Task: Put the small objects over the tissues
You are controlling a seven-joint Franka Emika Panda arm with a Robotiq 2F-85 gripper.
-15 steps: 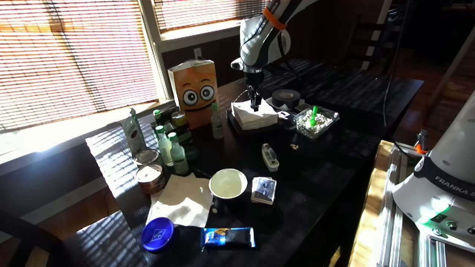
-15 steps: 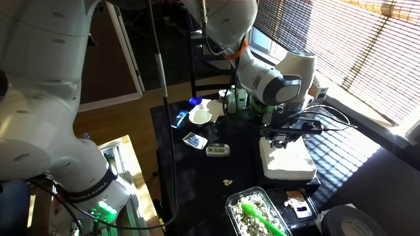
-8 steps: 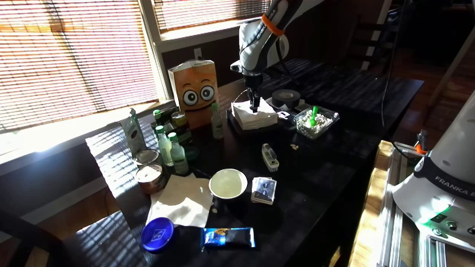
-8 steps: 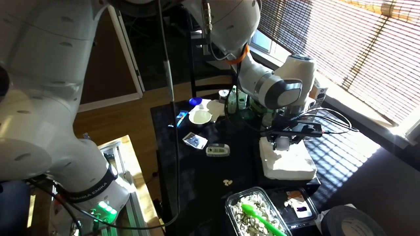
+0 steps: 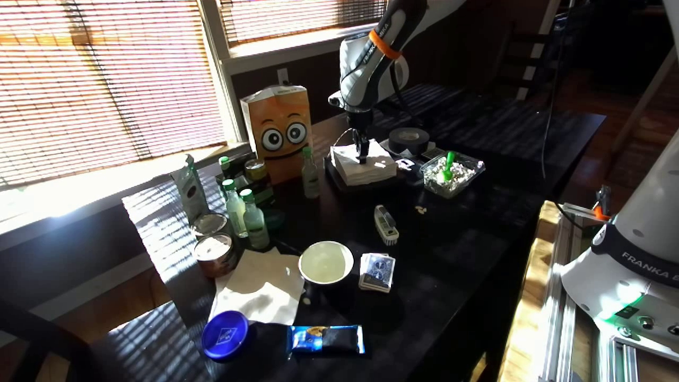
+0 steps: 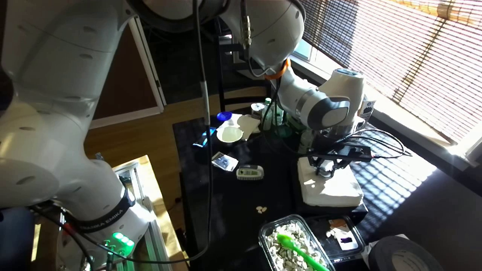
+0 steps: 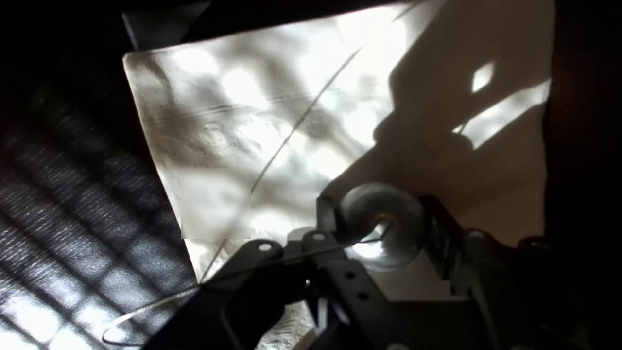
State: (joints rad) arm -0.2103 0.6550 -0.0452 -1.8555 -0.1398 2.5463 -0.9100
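Observation:
The white stack of tissues point(image 5: 379, 172) sits on a dark base in both exterior views point(image 6: 335, 194) and fills much of the wrist view point(image 7: 272, 112). My gripper point(image 5: 362, 160) points down just above its far part, also seen in an exterior view point(image 6: 326, 174). Its fingers point(image 7: 381, 214) are shut on a round, shiny grey thing point(image 7: 408, 221). A thin cord runs from that thing's middle to the left and loops. I cannot tell whether the thing touches the tissues. A card deck point(image 5: 377, 272) and a small brush-like gadget point(image 5: 386, 225) lie on the table.
A clear tub of seeds with a green spoon point(image 6: 295, 248), a black tape roll point(image 5: 408, 140) and a tray point(image 6: 342, 237) stand near the tissues. A glass bottle point(image 5: 310, 175) and an orange box point(image 5: 281, 132) stand at the other side. A white bowl point(image 5: 325, 262) stands farther off.
My gripper has come down closer to the tissues, with a slight sideways shift. The tissues and the table objects have not visibly moved.

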